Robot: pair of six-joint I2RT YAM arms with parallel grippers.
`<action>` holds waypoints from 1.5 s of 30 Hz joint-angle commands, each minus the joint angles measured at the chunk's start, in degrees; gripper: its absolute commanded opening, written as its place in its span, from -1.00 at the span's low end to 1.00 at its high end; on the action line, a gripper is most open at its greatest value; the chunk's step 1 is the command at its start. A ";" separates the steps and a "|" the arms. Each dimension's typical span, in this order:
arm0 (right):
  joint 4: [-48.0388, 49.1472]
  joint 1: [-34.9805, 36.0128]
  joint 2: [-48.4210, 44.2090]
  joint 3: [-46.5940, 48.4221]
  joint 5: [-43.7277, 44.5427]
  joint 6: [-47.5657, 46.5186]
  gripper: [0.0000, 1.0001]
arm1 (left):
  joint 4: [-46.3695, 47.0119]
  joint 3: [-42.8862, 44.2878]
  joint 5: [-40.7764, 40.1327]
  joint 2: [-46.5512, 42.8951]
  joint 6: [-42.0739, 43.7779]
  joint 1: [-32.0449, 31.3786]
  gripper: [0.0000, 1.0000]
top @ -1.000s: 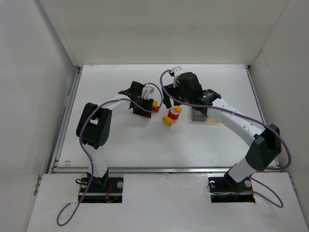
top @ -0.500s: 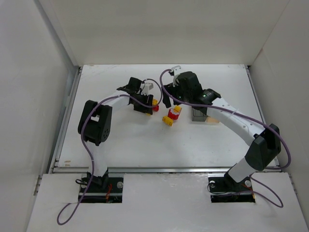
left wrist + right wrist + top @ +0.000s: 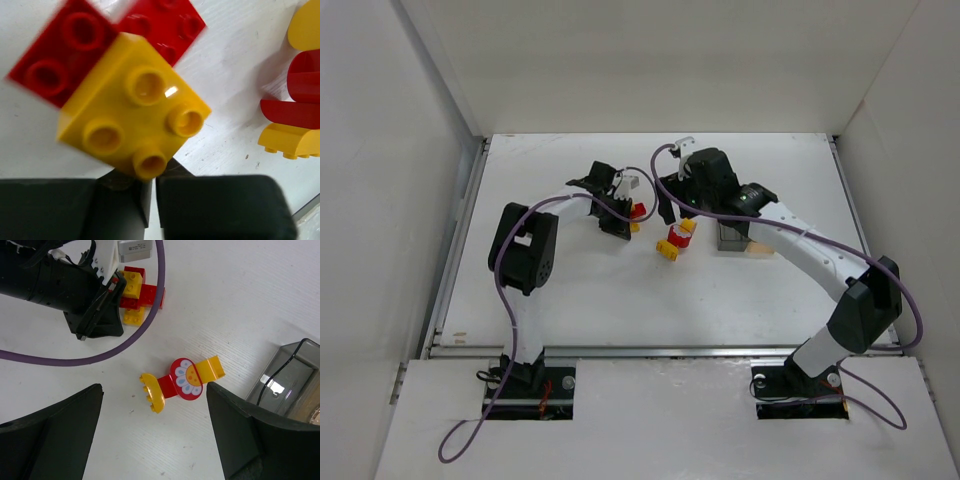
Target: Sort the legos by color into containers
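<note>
White walls (image 3: 650,60) stand round a white counter (image 3: 570,290). The left arm reaches forward and bends in toward the middle. The left gripper (image 3: 152,182) is almost closed and pinches a corner of a yellow brick (image 3: 132,107), with red bricks (image 3: 55,55) just past it. The right arm curves in over the middle and points down. The right gripper (image 3: 152,390) is wide open and holds nothing. A red and yellow flower piece (image 3: 182,380) lies right under it, and the grey box (image 3: 287,375) sits off to one side.
</note>
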 commanded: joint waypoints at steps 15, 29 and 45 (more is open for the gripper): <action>-0.04 0.39 0.80 3.58 -0.29 -0.65 0.79 | -6.99 0.97 2.46 -4.04 6.99 0.07 -0.59; 0.48 0.39 0.27 3.58 -1.35 -1.18 0.79 | -1.57 -6.06 -16.68 -23.01 37.58 0.07 0.35; 0.48 0.39 -0.26 4.82 -0.03 -2.23 0.79 | 18.40 -11.97 15.38 -19.00 53.60 4.73 1.00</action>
